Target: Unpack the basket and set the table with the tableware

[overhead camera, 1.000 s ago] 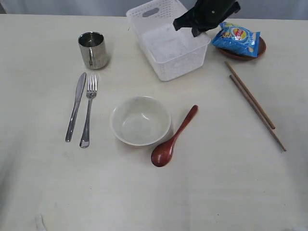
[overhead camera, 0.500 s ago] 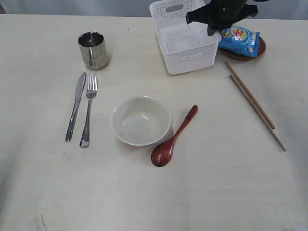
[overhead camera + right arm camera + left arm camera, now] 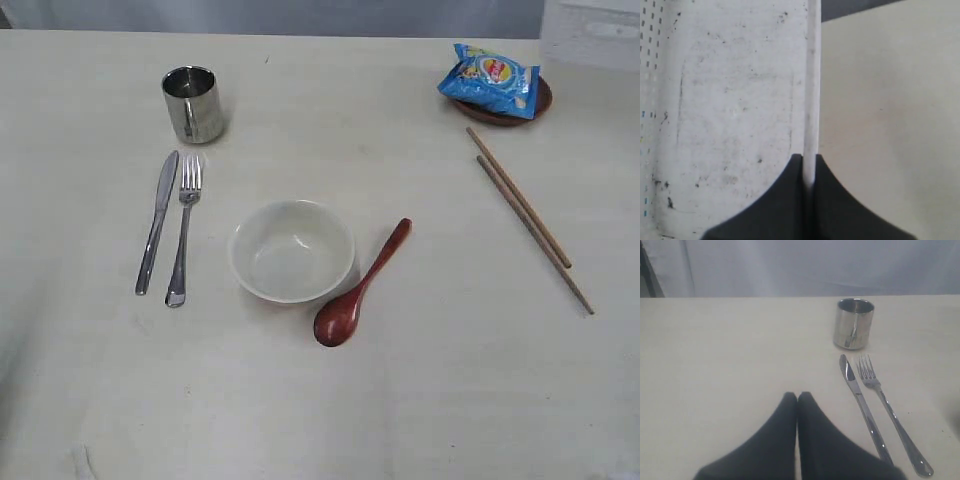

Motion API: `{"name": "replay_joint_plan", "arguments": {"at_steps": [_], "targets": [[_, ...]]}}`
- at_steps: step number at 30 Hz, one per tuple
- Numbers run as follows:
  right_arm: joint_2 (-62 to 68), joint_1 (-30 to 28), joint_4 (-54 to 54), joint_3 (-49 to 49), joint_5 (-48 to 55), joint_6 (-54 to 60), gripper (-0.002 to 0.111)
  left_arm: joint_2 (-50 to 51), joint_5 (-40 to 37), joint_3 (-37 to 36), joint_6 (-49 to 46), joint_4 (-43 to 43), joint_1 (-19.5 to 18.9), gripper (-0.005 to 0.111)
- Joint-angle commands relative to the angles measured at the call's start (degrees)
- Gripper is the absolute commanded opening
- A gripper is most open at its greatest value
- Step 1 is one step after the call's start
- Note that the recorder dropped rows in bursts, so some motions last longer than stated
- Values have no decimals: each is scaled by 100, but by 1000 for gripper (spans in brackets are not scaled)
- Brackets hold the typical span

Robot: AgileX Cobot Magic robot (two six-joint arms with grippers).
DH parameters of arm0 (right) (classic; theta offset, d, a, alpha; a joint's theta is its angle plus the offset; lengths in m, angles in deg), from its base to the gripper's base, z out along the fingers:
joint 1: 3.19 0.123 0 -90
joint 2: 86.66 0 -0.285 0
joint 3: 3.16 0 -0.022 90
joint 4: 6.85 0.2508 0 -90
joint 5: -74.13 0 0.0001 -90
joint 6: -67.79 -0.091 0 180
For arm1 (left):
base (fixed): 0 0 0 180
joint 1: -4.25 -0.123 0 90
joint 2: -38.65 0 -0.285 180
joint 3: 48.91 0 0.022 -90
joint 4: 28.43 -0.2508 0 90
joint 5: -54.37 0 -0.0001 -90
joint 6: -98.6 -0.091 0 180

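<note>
Only a corner of the white basket (image 3: 592,32) shows, at the far right back edge of the exterior view. My right gripper (image 3: 809,159) is shut on the basket's rim (image 3: 812,75), and the basket's empty floor (image 3: 735,115) fills the view beside it. On the table (image 3: 450,400) lie a steel cup (image 3: 193,103), a knife (image 3: 157,220), a fork (image 3: 184,228), a white bowl (image 3: 291,250), a reddish wooden spoon (image 3: 358,288) and two chopsticks (image 3: 528,215). My left gripper (image 3: 797,396) is shut and empty, near the knife (image 3: 864,409), fork (image 3: 890,412) and cup (image 3: 854,323).
A blue chip bag (image 3: 490,77) rests on a small brown plate (image 3: 540,100) at the back right, close to the basket corner. A grey backdrop runs along the table's far edge.
The basket, held by my right gripper, has swung from the back middle to the far right and mostly out of the exterior view. The arm left that view too. The tableware has not moved.
</note>
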Motion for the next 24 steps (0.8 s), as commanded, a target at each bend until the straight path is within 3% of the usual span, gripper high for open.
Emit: {"name": "replay_joint_plan", "arguments": {"at_steps": [1,15,21,24], "targets": [[527,-591,855,-7,-78,455,-1,-15,61,-18,24,-52,-11,0],[1161,-984,757,-7,-528,1446,-1,-15,61,-18,24,-52,-11,0],[1529,-499,2014,-7,-495,3345,-1,-15,61,-18,24,-52,-11,0],[1758,-145,2148,-7,-495,3456,-1,-15,61,-18,24,-52,-11,0]]}}
